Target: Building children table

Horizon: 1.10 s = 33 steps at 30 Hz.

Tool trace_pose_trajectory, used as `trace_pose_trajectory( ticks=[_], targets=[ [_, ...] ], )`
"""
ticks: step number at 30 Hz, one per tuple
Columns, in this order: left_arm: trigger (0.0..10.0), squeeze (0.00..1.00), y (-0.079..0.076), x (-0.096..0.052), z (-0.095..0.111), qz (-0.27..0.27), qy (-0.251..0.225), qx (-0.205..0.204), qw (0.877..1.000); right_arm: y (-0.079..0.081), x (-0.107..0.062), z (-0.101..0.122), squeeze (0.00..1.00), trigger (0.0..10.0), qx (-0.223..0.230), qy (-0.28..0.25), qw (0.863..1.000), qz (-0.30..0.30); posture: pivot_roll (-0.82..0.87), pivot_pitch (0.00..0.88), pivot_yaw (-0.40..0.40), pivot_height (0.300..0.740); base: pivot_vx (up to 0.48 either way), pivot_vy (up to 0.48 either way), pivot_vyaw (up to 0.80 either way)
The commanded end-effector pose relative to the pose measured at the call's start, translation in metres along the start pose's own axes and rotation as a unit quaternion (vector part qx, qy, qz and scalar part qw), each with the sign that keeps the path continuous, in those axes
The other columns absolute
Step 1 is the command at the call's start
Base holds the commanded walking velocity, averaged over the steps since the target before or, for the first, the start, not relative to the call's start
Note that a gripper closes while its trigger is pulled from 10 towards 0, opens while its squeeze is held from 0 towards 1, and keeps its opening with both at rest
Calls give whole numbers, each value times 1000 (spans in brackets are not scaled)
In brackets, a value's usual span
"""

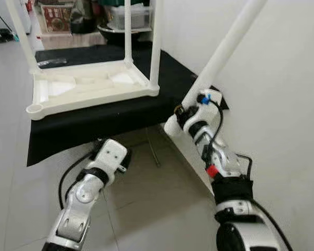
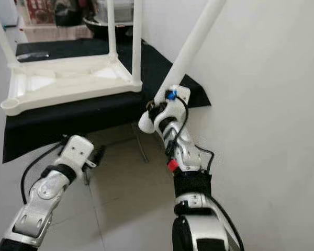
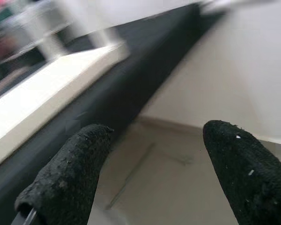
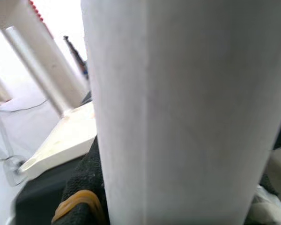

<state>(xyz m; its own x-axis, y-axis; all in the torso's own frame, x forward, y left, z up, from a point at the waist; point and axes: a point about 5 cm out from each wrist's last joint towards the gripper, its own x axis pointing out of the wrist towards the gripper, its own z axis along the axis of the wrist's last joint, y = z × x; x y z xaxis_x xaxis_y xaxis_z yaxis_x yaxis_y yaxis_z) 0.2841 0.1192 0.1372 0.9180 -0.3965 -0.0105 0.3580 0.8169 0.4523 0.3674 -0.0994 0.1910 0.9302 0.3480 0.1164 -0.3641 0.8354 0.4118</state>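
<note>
**Loose leg in R gripper, tabletop upside down on the black surface**

We see the white children's tabletop (image 1: 89, 89) lying inverted on a low surface w/ a black cloth (image 1: 94, 123) over it. Three white legs stand up from its corners: one at the near right corner (image 1: 155, 47), one behind it (image 1: 128, 31), one at the far left (image 1: 18, 31). The near left corner socket (image 1: 35, 109) is an open round hole, no leg in it.

Our right gripper (image 1: 191, 107) is closed around the low end of a fourth white leg (image 1: 225, 49), held tilted, top leaning up and to the right, alongside the white wall (image 1: 282, 94). The leg sits just off the cloth's right corner, apart from the tabletop. In the right wrist view the leg (image 4: 187, 112) is right up against the cam, tabletop edge (image 4: 65, 140) behind.

Our left gripper (image 1: 123, 166) hangs low over the tiled floor (image 1: 146, 209), below the cloth's front edge, holding nothing. Left wrist view: fingers (image 3: 65, 178) spread wide apart, cloth edge and tabletop rim (image 3: 42, 93) ahead, blurred.

Boxes and clutter (image 1: 57, 18) stand at the back beyond the tabletop.
</note>
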Motion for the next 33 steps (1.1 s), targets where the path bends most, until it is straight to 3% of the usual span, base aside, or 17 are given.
trace_pose_trajectory(
  ticks=[1, 5, 14, 33],
  targets=[
    [10000, 0, -8, 1, 4, -34, -10, 15, 999, 9, -1, 2, 0, 0, 0, -4, 1000, 26, 74, 0, -88, 740, 0, 0, 0],
    [10000, 0, -16, 10, 13, -76, -33, 28, 996, 17, -7, -4, 0, 0, 13, 8, 999, 48, 74, 0, -89, 740, 0, 0, 0],
    [10000, 0, -14, 23, 22, -79, -50, 46, 995, 28, -16, -7, 0, 0, 28, 23, 997, 65, 70, 0, -88, 740, 0, 0, 0],
    [10000, 0, -21, 33, 22, -94, -52, 43, 993, 48, -26, -18, 0, 0, -15, 42, 993, 110, 60, 0, -84, 740, 0, 0, 0]
  ],
)
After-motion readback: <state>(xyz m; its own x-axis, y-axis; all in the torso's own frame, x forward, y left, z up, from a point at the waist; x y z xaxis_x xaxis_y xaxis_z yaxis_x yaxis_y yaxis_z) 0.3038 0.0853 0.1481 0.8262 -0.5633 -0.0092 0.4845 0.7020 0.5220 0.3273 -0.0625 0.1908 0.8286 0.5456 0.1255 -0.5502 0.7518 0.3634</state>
